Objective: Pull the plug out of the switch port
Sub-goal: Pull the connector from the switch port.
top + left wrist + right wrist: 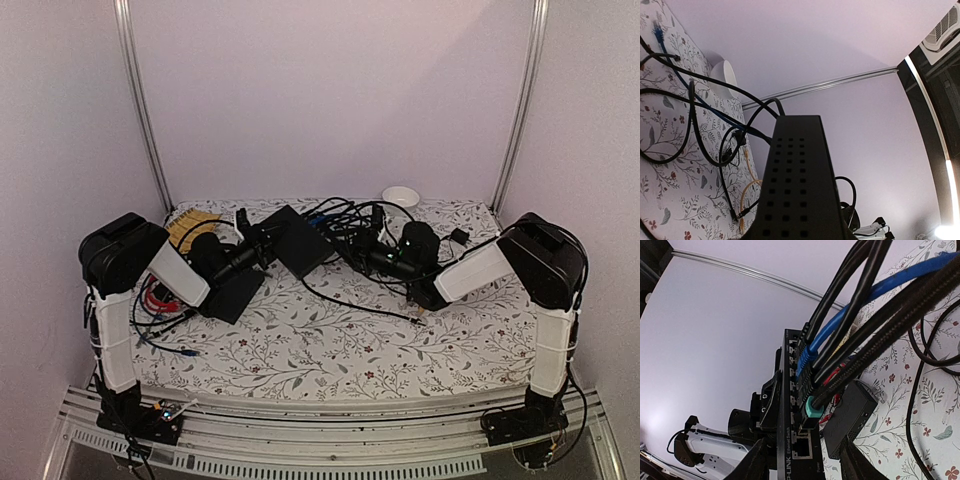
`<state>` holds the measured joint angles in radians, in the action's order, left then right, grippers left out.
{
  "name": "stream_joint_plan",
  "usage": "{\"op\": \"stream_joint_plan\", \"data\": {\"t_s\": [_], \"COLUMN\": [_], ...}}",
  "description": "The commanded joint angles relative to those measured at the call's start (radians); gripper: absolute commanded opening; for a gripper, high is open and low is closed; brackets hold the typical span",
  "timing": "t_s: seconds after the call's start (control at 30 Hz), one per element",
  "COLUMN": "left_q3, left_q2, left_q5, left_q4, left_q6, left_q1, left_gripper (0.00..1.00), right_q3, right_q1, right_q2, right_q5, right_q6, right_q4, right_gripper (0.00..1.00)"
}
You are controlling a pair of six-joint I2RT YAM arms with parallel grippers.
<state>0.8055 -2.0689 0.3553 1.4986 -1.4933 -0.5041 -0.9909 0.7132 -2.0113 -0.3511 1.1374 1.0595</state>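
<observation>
the switch (300, 240) is held up above the middle of the table (330, 340), its port row turned right, toward the right gripper (805, 462). those jaws stand open, one either side of the port face, just short of the teal-booted plug (811, 409), the nearest of several, and not touching it. the left gripper (265, 245) holds the switch by its left end. the switch looks light and rigid, and likely to shift unless braced. the plug is probably stiff and latched, its cable springy, so grip the boot rather than the cable.
</observation>
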Motion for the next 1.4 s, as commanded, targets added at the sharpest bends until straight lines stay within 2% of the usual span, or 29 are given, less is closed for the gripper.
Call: {"op": "stream_joint_plan", "data": {"t_s": [0.0, 0.77, 1.37], "left_q3": [0.045, 0.069, 0.077], "left_q2": [0.031, 0.026, 0.023], "left_q5": [0.017, 0.038, 0.041], "left_q4": [0.295, 0.285, 0.284], "left_q6": [-0.012, -0.019, -0.018], "left_q1": [-0.010, -0.024, -0.028], "left_gripper": [0.00, 0.00, 0.00], "right_q3": [-0.027, -0.085, -0.077], "right_q1": [0.006, 0.005, -0.004], "right_q2": [-0.022, -0.059, -0.075], "right_q5": [-0.011, -0.043, -0.049], "right_q6": [0.024, 0.057, 0.093], "right_q4": [0.040, 0.064, 0.113], "right_gripper": [0.46, 0.46, 0.24]}}
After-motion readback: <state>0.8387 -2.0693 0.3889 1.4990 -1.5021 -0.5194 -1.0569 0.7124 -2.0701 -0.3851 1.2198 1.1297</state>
